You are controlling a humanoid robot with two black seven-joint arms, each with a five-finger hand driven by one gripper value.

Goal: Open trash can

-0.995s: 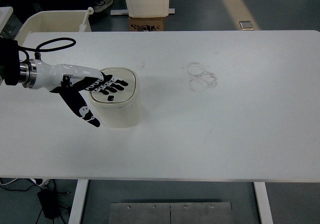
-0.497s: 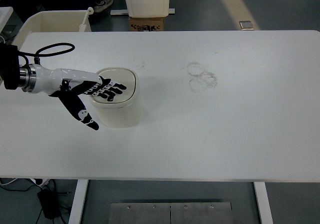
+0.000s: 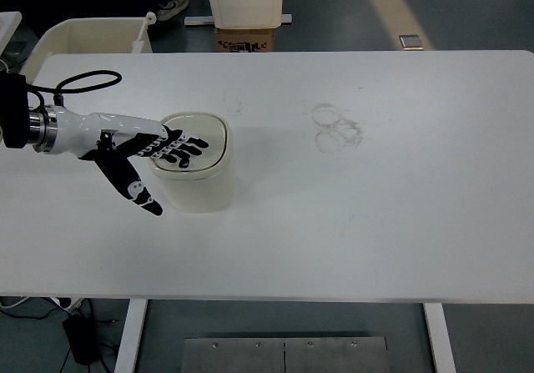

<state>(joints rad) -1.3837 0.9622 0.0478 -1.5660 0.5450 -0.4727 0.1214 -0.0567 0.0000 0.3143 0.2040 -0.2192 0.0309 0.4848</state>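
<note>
The trash can (image 3: 197,171) stands on the white table (image 3: 375,206), toward its left side — its lid is down. My left hand (image 3: 158,149) lies flat on the lid, fingers (image 3: 190,149) spread out, thumb sticking off the side — holding nothing.

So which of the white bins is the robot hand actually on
The small cream trash can standing on the table; the left robot hand lies flat on its lid. The other bins sit on the floor beyond the table.
</note>
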